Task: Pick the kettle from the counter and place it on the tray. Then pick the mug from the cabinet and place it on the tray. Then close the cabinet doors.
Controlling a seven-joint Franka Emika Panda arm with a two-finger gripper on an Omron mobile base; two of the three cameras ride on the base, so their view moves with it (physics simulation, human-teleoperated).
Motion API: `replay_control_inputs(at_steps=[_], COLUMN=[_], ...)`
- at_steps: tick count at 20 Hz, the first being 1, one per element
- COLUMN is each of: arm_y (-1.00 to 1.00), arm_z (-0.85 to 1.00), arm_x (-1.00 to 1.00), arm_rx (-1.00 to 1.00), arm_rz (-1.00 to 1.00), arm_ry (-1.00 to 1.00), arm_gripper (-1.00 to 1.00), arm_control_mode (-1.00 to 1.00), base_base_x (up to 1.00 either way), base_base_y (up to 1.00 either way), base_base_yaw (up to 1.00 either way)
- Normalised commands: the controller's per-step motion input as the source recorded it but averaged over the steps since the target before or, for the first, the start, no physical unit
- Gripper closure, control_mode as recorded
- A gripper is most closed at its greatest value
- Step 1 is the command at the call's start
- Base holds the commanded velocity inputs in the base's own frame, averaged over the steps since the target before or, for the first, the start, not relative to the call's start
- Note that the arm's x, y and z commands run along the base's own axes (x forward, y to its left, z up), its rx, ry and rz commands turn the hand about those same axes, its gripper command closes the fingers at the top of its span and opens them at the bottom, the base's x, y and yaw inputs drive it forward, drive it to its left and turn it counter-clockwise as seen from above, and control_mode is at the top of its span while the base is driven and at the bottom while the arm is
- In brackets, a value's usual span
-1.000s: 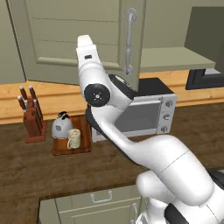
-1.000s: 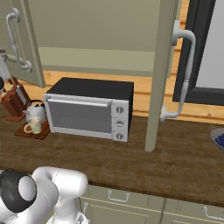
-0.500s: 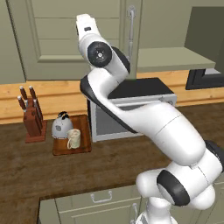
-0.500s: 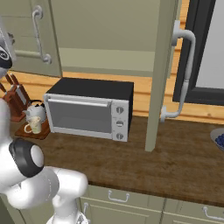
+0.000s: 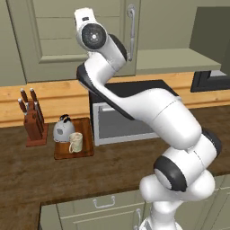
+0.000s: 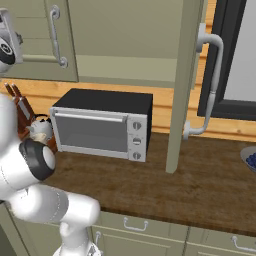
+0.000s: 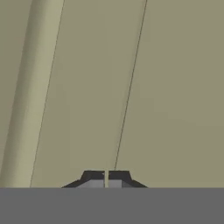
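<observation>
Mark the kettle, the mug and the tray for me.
kettle (image 5: 64, 130), left base view, on its silver dome.
mug (image 5: 76, 142), left base view, on its cream side wall.
tray (image 5: 87, 136), left base view, on the bare board right of the mug.

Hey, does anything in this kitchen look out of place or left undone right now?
The right cabinet door stands wide open, edge-on over the counter, while the left door looks shut. The kettle and mug sit upright on the tray.
</observation>
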Motion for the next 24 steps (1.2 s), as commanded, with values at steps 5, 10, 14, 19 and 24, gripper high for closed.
replay_control_inputs(at_steps=[5,10,14,19,24], arm_y=[-0.05,-0.33,-0.67,-0.75,-0.75], arm_z=[-0.21,-0.94,-1.0,-0.77,-0.15], arm_x=[0.92,0.16,0.0,-0.36,-0.99], arm_rx=[-0.01,-0.11,-0.07,-0.03,-0.05], arm_rz=[0.0,0.0,0.0,0.0,0.09], arm_ry=[0.0,-0.02,-0.01,-0.3,-0.38], arm_gripper=[1.0,1.0,1.0,1.0,1.0], arm_control_mode=[-1.0,-1.0,-1.0,-1.0,-1.0], base_base_x=[0.0,0.0,0.0,0.0,0.0], base_base_y=[0.0,0.0,0.0,0.0,0.0], base_base_yaw=[0.0,0.0,0.0,0.0,0.0])
